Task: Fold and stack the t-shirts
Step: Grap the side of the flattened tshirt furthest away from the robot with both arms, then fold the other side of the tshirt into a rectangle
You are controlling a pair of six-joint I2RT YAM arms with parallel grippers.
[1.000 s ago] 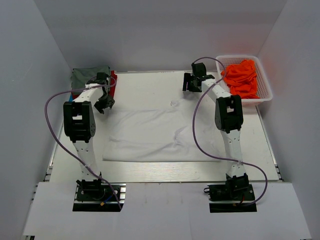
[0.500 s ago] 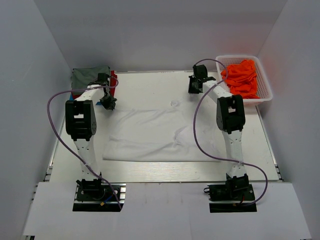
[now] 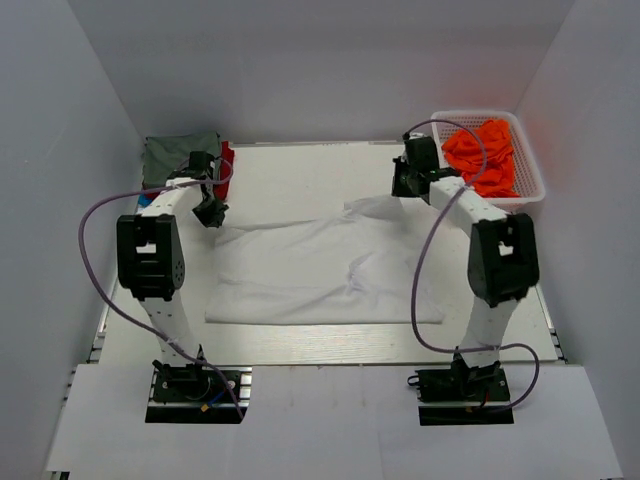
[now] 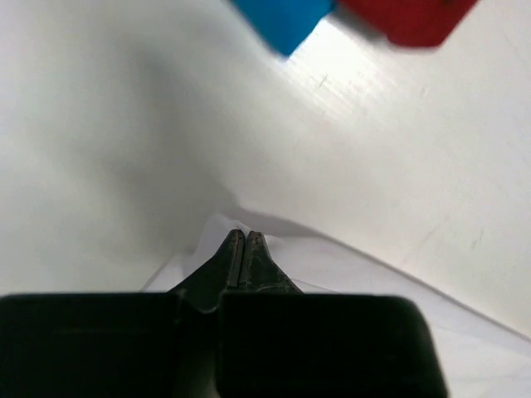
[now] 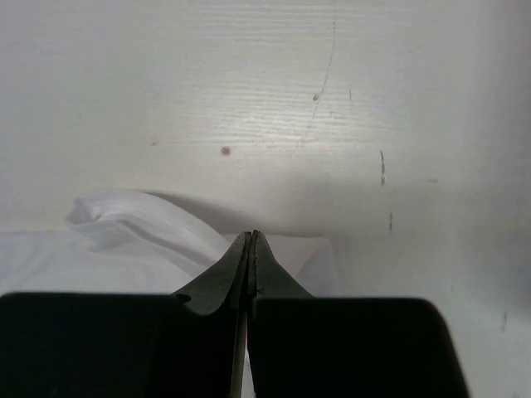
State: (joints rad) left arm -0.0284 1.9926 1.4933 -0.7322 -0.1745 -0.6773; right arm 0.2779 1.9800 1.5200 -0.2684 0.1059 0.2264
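Top external view: the white t-shirt (image 3: 320, 265) lies spread on the table (image 3: 300, 170) just ahead of my bases. My left gripper (image 3: 210, 212) is closed tight, pinching the shirt's far left corner. My right gripper (image 3: 405, 186) is clamped the same way on a raised fold at the far right. Beyond my left gripper an olive-grey t-shirt (image 3: 180, 152) tops a red t-shirt (image 3: 227, 160) and a blue t-shirt (image 4: 282, 18). Far right, orange t-shirts (image 3: 485, 155) fill the white basket (image 3: 510, 203).

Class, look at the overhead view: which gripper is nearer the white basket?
Right. The right gripper sits close beside the basket; the left gripper is far across from it, next to the folded shirts.
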